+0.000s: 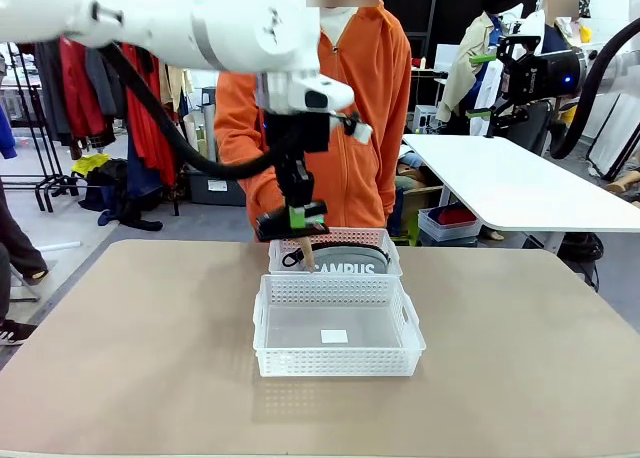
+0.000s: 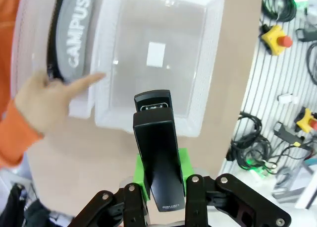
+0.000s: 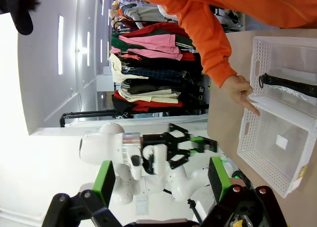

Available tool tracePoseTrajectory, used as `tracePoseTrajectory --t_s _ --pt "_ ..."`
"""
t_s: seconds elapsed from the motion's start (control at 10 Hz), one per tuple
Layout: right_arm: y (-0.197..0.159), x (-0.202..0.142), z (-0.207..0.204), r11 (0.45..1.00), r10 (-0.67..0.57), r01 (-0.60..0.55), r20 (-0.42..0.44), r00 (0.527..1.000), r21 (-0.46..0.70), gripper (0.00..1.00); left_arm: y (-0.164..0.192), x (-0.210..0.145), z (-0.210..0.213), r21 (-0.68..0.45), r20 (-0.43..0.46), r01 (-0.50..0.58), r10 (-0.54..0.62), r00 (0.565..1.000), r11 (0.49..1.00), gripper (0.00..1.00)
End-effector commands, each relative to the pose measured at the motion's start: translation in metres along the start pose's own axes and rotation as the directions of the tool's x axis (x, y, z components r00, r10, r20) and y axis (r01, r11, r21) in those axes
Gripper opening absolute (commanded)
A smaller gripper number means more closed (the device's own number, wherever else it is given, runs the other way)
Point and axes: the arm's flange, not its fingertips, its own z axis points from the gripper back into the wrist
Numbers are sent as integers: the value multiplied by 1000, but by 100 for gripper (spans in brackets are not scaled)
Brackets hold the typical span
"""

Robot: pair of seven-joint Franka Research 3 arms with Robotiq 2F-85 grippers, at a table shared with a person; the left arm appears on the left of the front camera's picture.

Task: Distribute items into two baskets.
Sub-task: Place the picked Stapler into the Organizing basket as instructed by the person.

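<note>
From my station this reads as a robotics lab or test room that also stores clothing, not a home or a shop floor. My two white arms work at a tan table (image 1: 520, 318) shared with a person in an orange hoodie (image 1: 345, 108). Behind stands a white desk (image 1: 520, 183) with a storage bin (image 1: 448, 221) under it. Garment racks (image 3: 148, 68) hang thick with shirts and jackets. On the left wrist camera I see a white ribbed surface beside the table carrying coiled cables (image 2: 252, 142) and yellow emergency-stop buttons (image 2: 277, 38).
</note>
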Motion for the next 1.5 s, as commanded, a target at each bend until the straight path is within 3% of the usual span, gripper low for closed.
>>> tracePoseTrajectory --t_s 0.0,0.2,0.4,0.6,1.1,1.4 --pt "3 0 0 1000 0 0 4 1000 12 100 -4 7 -32 35 0 105 -105 994 994 0" --pt "3 0 0 1000 0 0 4 1000 12 100 -10 9 -62 38 -31 119 -118 993 992 0" --pt "3 0 0 1000 0 0 4 1000 12 100 -8 13 -104 155 -26 135 -132 991 979 0" --pt "3 0 0 1000 0 0 4 1000 12 100 1 20 -132 106 44 174 -180 983 979 0" --pt "3 0 0 1000 0 0 4 1000 12 100 9 46 -193 -88 -20 228 -230 973 970 0" --pt "3 0 0 1000 0 0 4 1000 12 100 15 56 -210 -47 21 238 -237 971 970 0"
